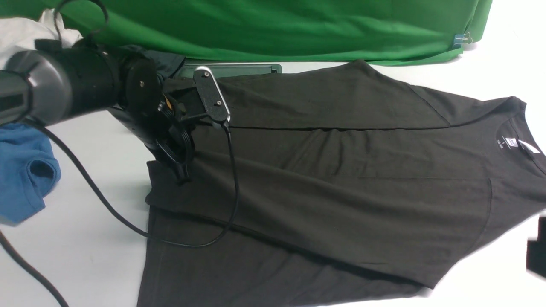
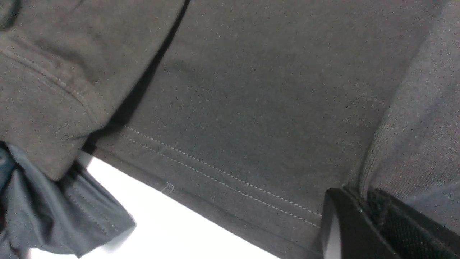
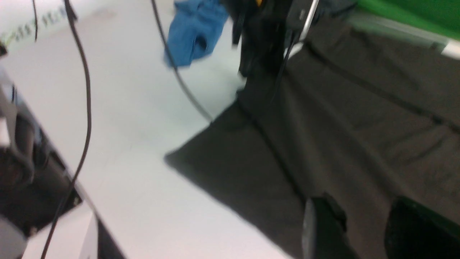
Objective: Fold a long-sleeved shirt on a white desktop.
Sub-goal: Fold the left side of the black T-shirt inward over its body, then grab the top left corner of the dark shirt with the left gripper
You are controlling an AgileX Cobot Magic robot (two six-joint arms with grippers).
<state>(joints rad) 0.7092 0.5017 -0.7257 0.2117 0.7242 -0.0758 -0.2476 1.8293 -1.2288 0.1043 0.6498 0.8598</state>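
Across the desktop (image 1: 85, 238): the shirt (image 1: 341, 179) lies spread flat over the middle and right of the white top.
Near edge: a black cable (image 1: 235, 183) from the left arm droops over the shirt's hem end and trails across bare desk.
Right gripper (image 3: 363, 212): high at the near right, fingers apart above the cloth, holding nothing.
Left gripper (image 1: 181, 172): down at the hem on the left, jaws clamped on a raised fold of the shirt.
Left side: a blue shirt (image 1: 25, 170) lies crumpled, apart from the hem.
Far edge: the slot (image 1: 239, 68) is partly covered by the shirt; a grey garment (image 1: 166, 59) is bunched behind the left wrist; a green backdrop (image 1: 277, 25) hangs beyond.
Heading: the long axis runs left to right, hem at the left, collar and white label (image 1: 509, 143) at the right; a fold edge runs lengthwise along the far half.
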